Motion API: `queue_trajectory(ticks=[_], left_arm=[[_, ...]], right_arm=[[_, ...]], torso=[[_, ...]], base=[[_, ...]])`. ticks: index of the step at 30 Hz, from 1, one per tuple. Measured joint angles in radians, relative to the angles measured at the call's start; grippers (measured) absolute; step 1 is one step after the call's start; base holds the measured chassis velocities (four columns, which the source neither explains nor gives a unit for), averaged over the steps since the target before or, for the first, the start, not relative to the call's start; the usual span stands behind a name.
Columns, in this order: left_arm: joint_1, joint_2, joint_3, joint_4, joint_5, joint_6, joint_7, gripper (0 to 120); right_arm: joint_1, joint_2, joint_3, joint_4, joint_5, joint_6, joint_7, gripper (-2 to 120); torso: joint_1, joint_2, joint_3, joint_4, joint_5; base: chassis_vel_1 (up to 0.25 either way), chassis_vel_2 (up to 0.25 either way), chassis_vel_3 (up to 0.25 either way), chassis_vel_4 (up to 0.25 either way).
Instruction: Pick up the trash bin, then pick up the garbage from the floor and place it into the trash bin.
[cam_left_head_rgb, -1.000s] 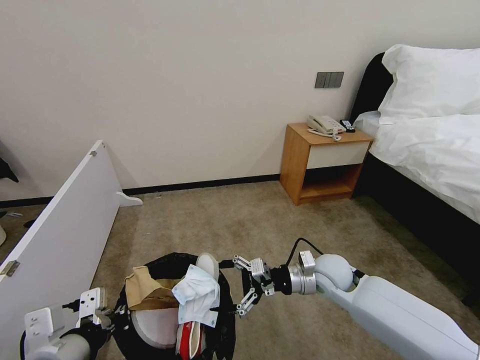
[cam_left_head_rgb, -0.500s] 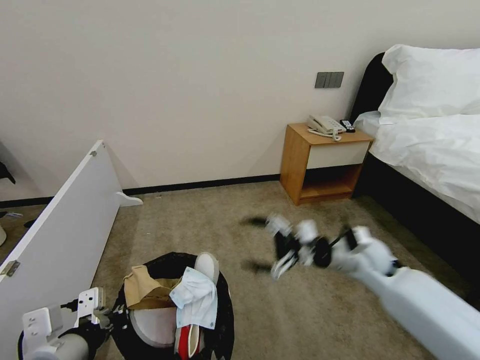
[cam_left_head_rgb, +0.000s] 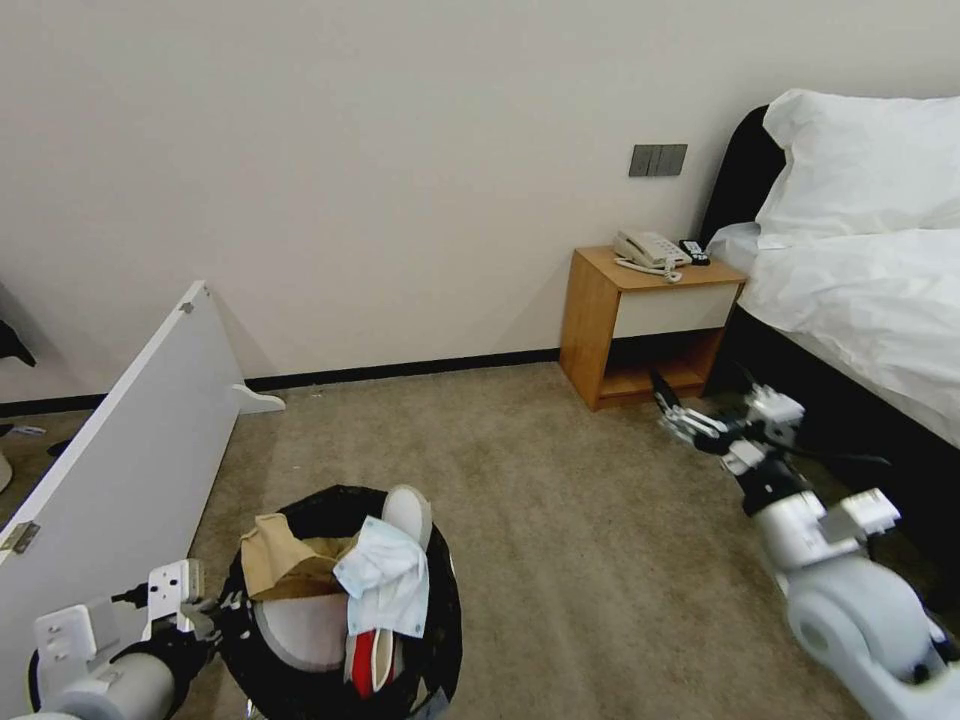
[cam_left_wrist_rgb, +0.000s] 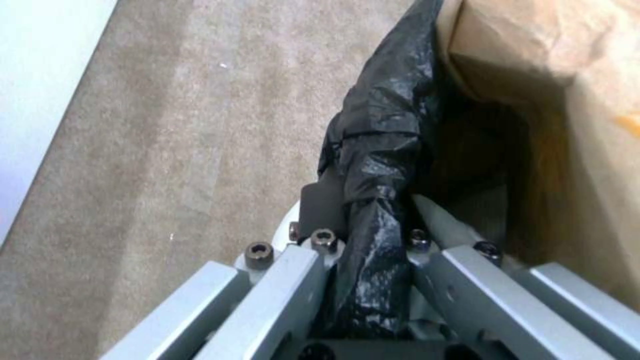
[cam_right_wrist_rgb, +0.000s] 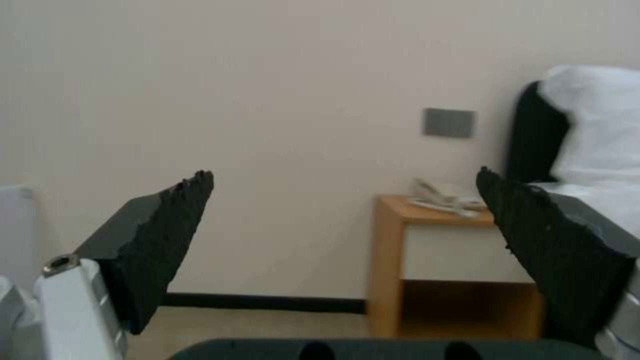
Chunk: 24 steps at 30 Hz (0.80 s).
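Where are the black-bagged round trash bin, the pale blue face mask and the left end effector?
Black-bagged round trash bin (cam_left_head_rgb: 445, 610): head view, right side of its rim.
Pale blue face mask (cam_left_head_rgb: 385, 580): head view, its middle, draped over the rim.
Left end effector (cam_left_wrist_rgb: 373, 235): left wrist view, clamped bag edge between its fingers.

The head camera looks forward and down from above over the carpet (cam_left_head_rgb: 520, 500), with the wall ahead at 12 o'clock, the nightstand (cam_left_head_rgb: 645, 320) and bed (cam_left_head_rgb: 860, 290) toward 2 o'clock, and the trash bin (cam_left_head_rgb: 340, 600) close below at 7 o'clock. The left wrist camera sits right against the left gripper (cam_left_wrist_rgb: 373, 235), facing down along the bin's black-bagged rim (cam_left_wrist_rgb: 380, 150) to the carpet. The right wrist camera looks level between the spread fingers (cam_right_wrist_rgb: 160, 235) of the right gripper (cam_right_wrist_rgb: 347, 220) at the same nightstand (cam_right_wrist_rgb: 447, 265) and wall.
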<state>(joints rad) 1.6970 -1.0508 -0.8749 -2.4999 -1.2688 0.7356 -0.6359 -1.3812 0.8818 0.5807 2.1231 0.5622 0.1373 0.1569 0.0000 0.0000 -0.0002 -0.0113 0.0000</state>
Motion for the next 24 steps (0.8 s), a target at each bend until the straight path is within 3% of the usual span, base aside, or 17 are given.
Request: queue_trajectory(ticks=[3, 11, 24], left_arm=[[-0.003, -0.005, 0.0, 0.0, 0.015, 0.0, 0.007, 1], [-0.005, -0.018, 0.011, 0.0, 0.037, 0.0, 0.019, 1], [0.002, -0.018, 0.004, 0.0, 0.042, 0.0, 0.02, 1]], right_arm=[[-0.034, 0.048, 0.042, 0.022, -0.056, -0.01, -0.028, 100], [-0.047, 0.148, 0.008, 0.025, -0.242, -0.015, 0.025, 100], [-0.028, 0.18, -0.044, -0.007, -0.319, -0.005, 0.036, 100]], torso=[[0.0, 0.0, 0.0, -0.0001, -0.0001], [0.0, 0.0, 0.0, 0.0002, 0.0002], [0.0, 0.0, 0.0, 0.0, -0.0001]], base=[[0.0, 0.0, 0.0, 0.0], [0.0, 0.0, 0.0, 0.0], [0.0, 0.0, 0.0, 0.0]])
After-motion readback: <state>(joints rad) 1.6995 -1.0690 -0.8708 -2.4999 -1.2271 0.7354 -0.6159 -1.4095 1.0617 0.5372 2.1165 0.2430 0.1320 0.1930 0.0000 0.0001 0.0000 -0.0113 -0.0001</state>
